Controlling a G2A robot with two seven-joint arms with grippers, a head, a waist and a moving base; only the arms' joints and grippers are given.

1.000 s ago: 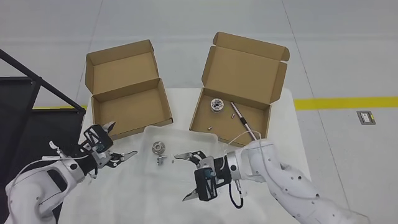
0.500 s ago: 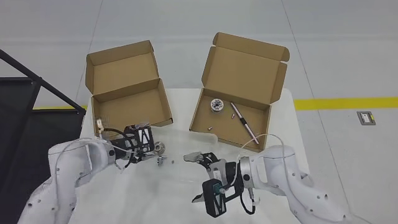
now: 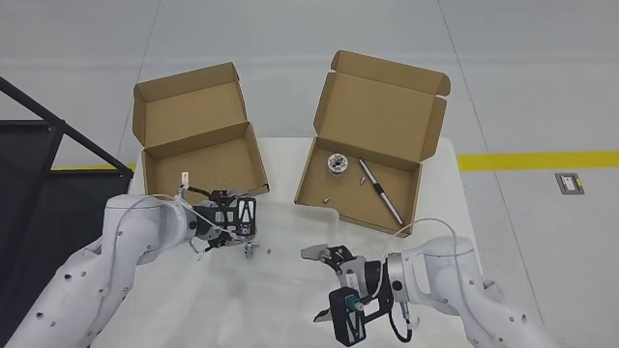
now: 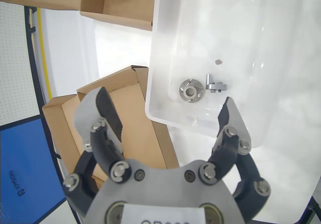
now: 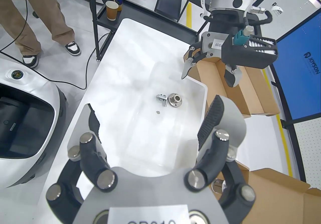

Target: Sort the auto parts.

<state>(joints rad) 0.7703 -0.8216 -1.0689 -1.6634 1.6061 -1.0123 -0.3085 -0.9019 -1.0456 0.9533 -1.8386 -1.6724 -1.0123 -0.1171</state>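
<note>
Hovering above the tray's [image 4: 250,34] flange [image 4: 191,90], left end effector [image 4: 163,97] gapes empty; right end effector [image 5: 153,105] likewise.

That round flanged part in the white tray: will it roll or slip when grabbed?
The round flanged part lies flat, bore up, so it probably won't roll. It looks metal, so likely stiff and dense. The smooth tray may let it slide if nudged.

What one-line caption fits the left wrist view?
Open left gripper over the rim of the white tray holding a round hub and small bracket.
</note>
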